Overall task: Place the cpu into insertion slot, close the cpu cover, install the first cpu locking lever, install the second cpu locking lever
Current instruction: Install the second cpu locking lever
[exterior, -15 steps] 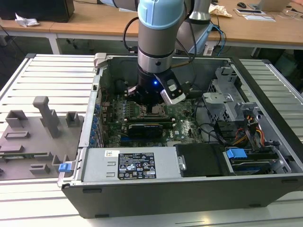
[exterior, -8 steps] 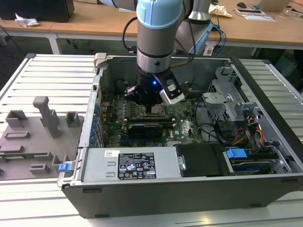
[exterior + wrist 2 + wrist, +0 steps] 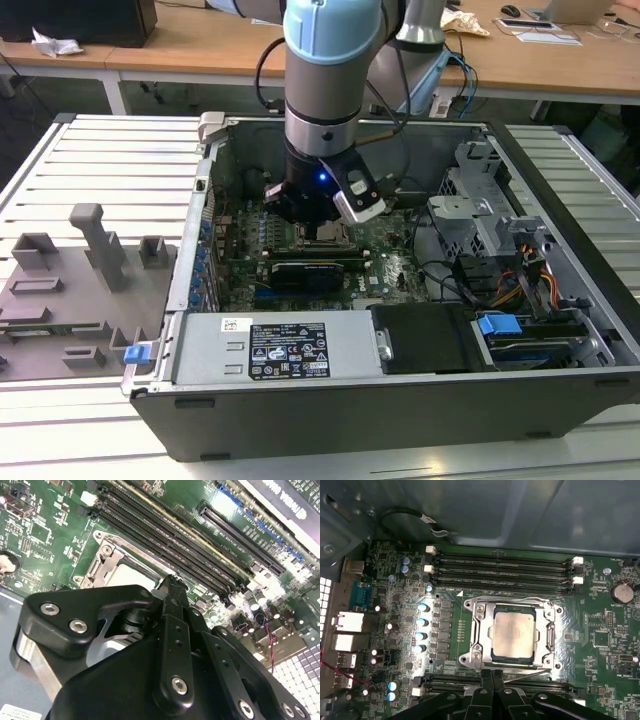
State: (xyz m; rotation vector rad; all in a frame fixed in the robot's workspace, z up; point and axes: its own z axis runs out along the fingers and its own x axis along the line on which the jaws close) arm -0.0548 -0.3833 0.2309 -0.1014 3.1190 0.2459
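Fingers (image 3: pixel 492 676) beside one cpu (image 3: pixel 514 632), one cpu cover (image 3: pixel 479 632).

**Legible markings: none**

The black label (image 3: pixel 288 350) on the power supply (image 3: pixel 200 345) carries white print too small to read. White lettering on the expansion card (image 3: pixel 285 500) is cropped. Motherboard (image 3: pixel 620 650) silkscreen is illegible.

The arm (image 3: pixel 325 70) is seen in the exterior view as a silver-grey tube with a pale blue joint cap and a black wrist section, on which a small blue light is lit. Black cables are routed alongside it. A silver-and-black camera block is mounted at the wrist. The gripper (image 3: pixel 172 587) is built of matte black links fastened with silver screws.
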